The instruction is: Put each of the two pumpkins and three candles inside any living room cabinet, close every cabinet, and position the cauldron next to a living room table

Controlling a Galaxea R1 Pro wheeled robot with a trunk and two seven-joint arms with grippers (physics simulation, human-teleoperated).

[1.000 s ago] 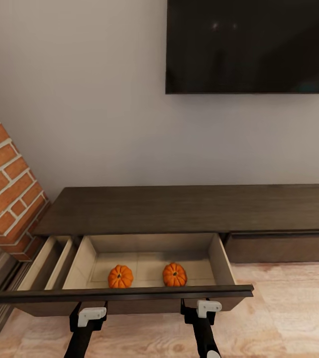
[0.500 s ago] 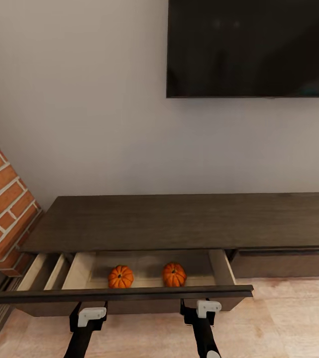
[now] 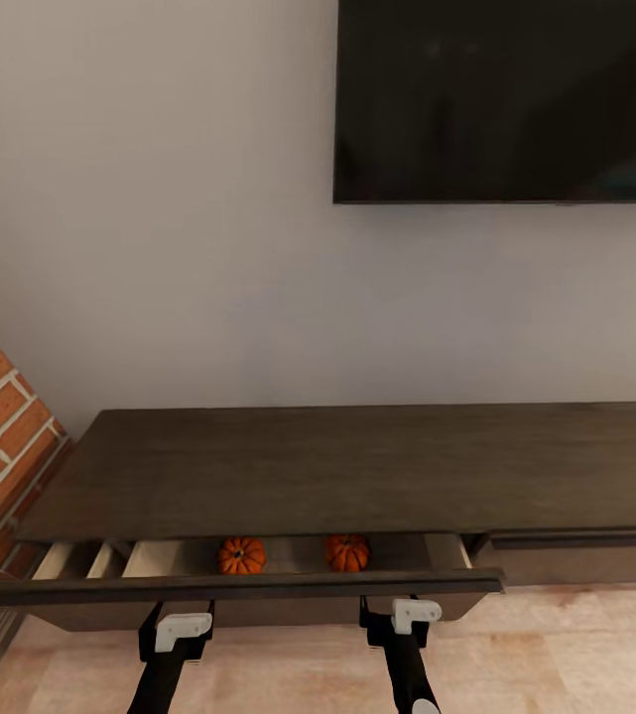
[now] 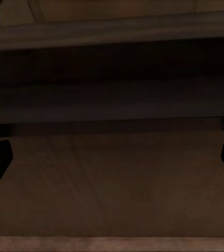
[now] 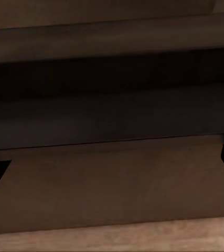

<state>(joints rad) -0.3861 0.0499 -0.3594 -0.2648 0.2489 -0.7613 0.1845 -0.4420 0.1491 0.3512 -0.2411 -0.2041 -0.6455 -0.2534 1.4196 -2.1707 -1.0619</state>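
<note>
Now both grippers [image 3: 174, 635] [image 3: 397, 620] spread against drawer front [image 3: 248, 587]; pumpkins [image 3: 242, 555] [image 3: 346, 552] inside.

The two pumpkins [image 3: 242, 554] [image 3: 346, 551] show only partly, their tops hidden by the cabinet top's edge. The cabinet [image 3: 357, 466] runs off the right edge. Both grippers' tips show in front of the drawer front, their jaws open. The wrist views are dark and blurry.
</note>
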